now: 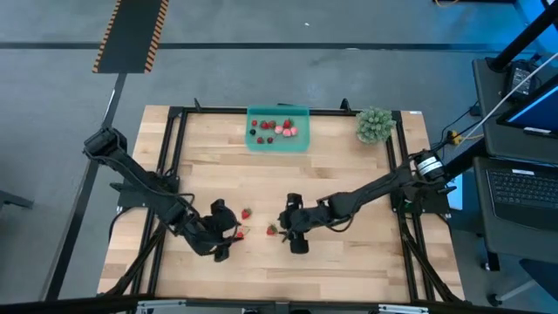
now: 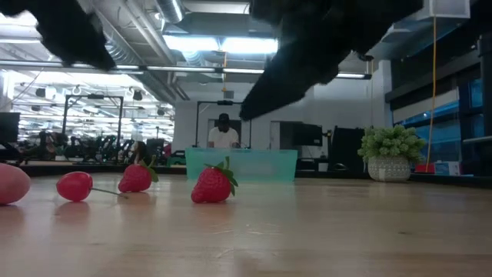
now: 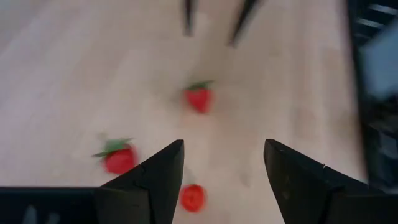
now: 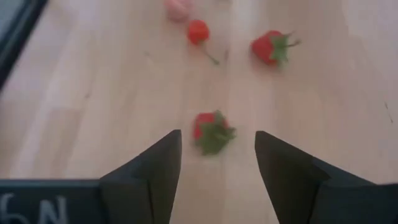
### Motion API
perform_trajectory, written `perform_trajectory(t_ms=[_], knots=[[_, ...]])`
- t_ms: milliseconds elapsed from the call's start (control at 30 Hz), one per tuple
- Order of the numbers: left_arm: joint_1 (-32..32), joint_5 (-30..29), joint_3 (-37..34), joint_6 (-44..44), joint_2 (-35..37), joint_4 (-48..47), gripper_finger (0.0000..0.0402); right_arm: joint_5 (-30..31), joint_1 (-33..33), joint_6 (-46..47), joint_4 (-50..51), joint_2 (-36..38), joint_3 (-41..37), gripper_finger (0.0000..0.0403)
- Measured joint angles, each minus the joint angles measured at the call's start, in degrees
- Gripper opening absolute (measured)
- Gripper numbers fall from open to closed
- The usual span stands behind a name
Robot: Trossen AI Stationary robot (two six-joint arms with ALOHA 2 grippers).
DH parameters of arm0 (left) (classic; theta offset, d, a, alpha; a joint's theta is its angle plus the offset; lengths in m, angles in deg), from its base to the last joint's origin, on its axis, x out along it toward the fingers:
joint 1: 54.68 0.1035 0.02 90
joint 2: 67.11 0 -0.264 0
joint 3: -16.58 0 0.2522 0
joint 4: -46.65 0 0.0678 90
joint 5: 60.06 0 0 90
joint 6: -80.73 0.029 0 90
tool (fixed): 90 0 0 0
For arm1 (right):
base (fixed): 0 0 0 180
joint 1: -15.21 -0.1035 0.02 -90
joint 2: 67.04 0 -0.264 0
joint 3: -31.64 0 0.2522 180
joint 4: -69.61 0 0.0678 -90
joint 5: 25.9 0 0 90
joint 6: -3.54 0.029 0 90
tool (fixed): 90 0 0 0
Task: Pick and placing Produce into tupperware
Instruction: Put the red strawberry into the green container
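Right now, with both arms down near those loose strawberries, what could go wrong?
The right gripper hangs open just short of a strawberry; being small and round, it might roll or get nudged away as the jaws close. The left gripper sits close by, over other berries, so the two arms could crowd each other. The tupperware lies across the table, so a loosely held berry might drop on the way.

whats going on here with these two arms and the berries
Two robot arms are moving small fruit into a green container at the table's far edge, which already holds several pieces. A few strawberries lie loose near the front. The right claw is open and lined up on one strawberry, not yet gripping it. The left claw is open over the others, holding nothing.
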Motion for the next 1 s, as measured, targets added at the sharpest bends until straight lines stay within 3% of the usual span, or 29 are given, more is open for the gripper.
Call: perform_trajectory(t_ms=[200, 300, 500, 733, 1000], knots=[[5.9, 0.1, 0.0, -9.0, -5.3, -1.4, 0.0212, -1.2, 2.5, 2.1, 0.5, -0.5, -0.7, 0.0197], [10.3, 2.6, 0.0, -8.9, -7.5, -1.9, 0.0212, -5.7, 3.7, 2.9, -0.1, -0.5, -0.7, 0.0196], [16.3, 4.1, 0.0, -5.9, -9.1, -2.6, 0.0212, -6.5, 4.3, 2.3, 0.2, -0.4, -0.8, 0.0196], [19.2, 9.3, 0.0, -5.6, -9.2, -4.7, 0.0212, -6.7, 4.2, 2.2, 0.4, -0.4, -0.8, 0.0196], [21.2, 10.0, 0.0, -4.5, -13.7, -3.6, 0.0211, -6.7, 4.2, 2.6, 0.4, -0.4, -0.8, 0.0196]])
